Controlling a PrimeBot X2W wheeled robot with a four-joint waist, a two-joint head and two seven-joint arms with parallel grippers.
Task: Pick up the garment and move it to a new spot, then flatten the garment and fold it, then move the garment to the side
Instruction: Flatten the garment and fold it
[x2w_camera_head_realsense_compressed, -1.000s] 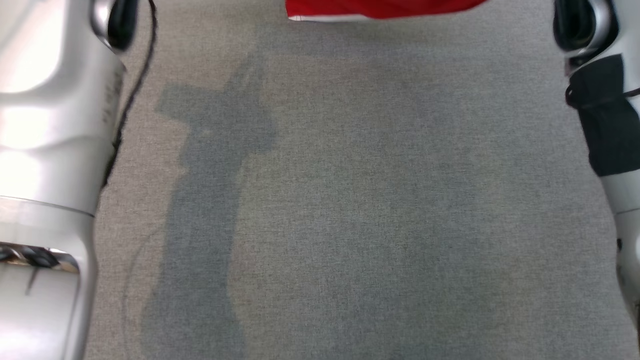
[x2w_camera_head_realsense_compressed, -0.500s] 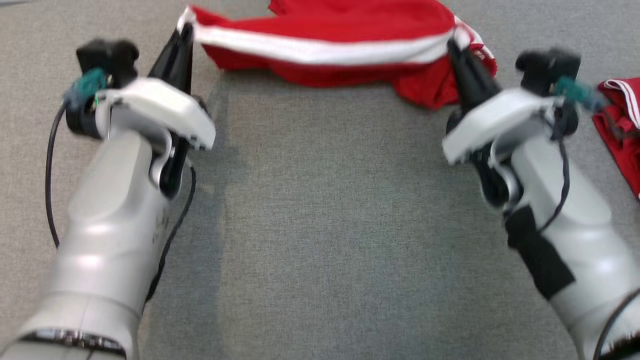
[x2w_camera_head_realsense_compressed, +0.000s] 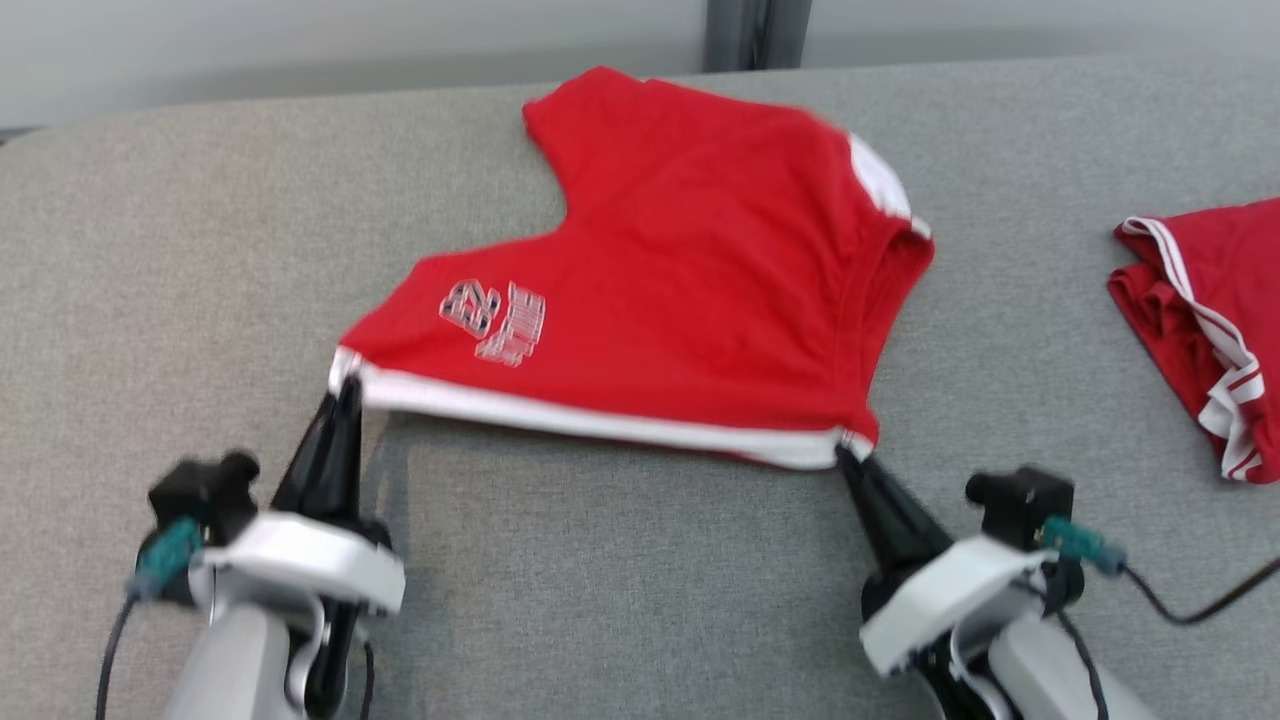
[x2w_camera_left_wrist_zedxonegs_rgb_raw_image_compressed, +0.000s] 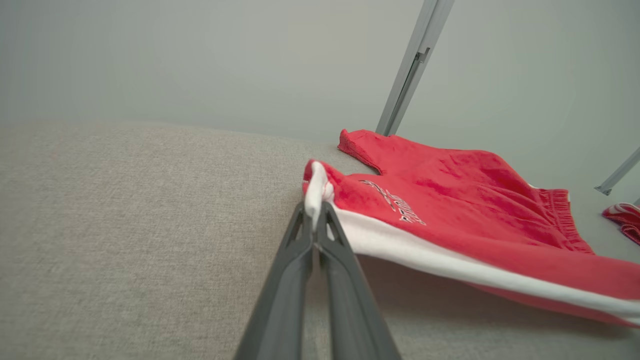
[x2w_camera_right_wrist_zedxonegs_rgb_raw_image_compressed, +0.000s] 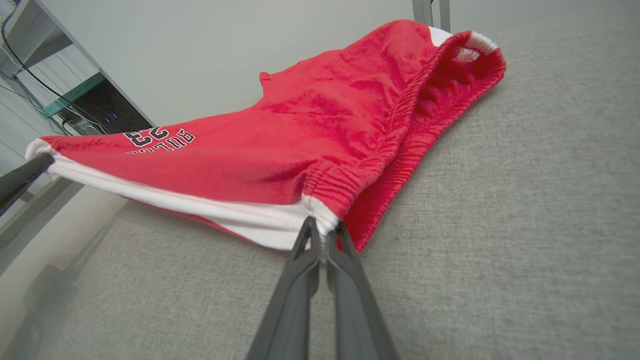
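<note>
On the grey padded surface, the red garment is lying spread out toward the far edge. Its near side, trimmed with a white band, is hanging slightly raised between the two grippers. The left gripper is pinching one end of that band, fingers pressed tight together on the cloth. The right gripper is clamping the other end the same way, at the gathered elastic corner.

A black-and-white print is sitting near the left corner. It is showing the number 23 and a word that seems to read BULLS, upside down in the right wrist view and blurred in the head view.

A second red piece with white stripes is lying well apart to the right, cut off by the frame edge.
</note>
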